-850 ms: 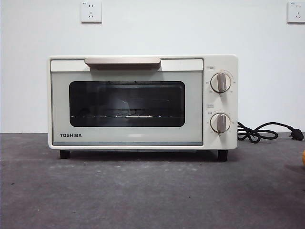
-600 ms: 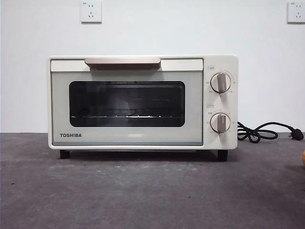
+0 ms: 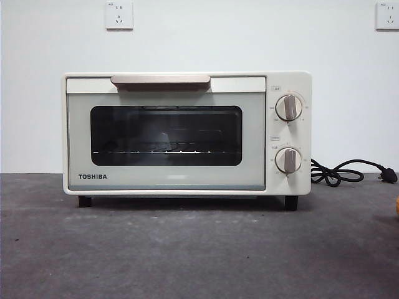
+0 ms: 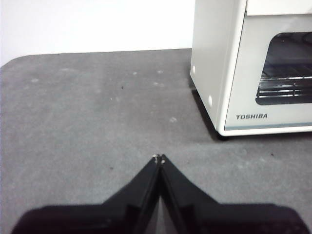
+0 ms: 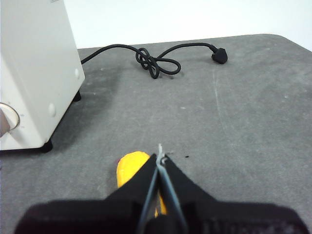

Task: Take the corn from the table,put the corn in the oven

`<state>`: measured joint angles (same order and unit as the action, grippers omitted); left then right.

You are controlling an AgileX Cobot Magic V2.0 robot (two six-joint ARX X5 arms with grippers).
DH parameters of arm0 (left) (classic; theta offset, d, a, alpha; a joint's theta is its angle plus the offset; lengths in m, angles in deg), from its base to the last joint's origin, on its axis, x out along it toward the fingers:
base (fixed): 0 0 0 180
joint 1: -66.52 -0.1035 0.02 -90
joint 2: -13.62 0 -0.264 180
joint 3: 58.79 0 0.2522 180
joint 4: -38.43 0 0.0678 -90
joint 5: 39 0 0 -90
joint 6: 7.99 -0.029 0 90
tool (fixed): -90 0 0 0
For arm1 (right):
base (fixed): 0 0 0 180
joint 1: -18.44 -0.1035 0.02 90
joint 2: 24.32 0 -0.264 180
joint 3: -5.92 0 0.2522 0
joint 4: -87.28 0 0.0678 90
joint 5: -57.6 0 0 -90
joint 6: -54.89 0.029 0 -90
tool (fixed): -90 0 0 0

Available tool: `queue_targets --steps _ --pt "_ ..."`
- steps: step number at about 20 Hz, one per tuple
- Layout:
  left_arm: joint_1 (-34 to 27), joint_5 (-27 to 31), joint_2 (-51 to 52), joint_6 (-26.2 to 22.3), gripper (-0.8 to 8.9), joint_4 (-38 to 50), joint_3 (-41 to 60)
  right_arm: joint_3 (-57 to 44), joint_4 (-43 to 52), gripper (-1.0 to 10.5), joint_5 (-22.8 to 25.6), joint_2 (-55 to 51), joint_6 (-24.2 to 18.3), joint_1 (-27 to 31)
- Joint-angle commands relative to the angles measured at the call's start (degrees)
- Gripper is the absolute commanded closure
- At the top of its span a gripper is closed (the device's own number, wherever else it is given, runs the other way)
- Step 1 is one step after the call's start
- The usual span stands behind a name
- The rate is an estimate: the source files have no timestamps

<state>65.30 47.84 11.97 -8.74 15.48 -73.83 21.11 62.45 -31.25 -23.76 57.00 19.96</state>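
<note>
While the task has barely begun, the grey table carries the cream oven with its door closed. Both grippers wait with jaws pressed together, holding nothing: left gripper beside the oven, right gripper just above the corn, which lies untouched on the table.

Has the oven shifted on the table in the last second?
No. The oven sits in the same spot against the wall sockets; door shut.
</note>
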Motion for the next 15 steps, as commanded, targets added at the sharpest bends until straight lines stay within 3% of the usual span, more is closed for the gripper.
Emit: queue_targets --steps 1,3,7,9,15 --pt "0.02 -0.39 -0.02 3.1 8.17 1.49 0.55 -0.61 0.48 9.5 0.61 -0.04 2.34 0.0" --pt "0.02 -0.46 -0.02 7.02 8.17 1.53 0.55 -0.61 0.44 9.5 0.59 -0.04 4.66 0.0" --pt "0.02 -0.46 -0.02 16.15 8.17 1.53 0.55 -0.61 0.39 9.5 0.35 -0.04 16.92 0.0" --pt "0.02 -0.46 -0.02 19.28 8.17 1.53 0.55 -0.61 0.42 9.5 0.37 -0.04 21.0 0.0" --pt "0.02 -1.25 -0.02 22.12 8.17 1.55 0.55 -0.61 0.44 9.5 0.61 -0.04 21.79 0.0"
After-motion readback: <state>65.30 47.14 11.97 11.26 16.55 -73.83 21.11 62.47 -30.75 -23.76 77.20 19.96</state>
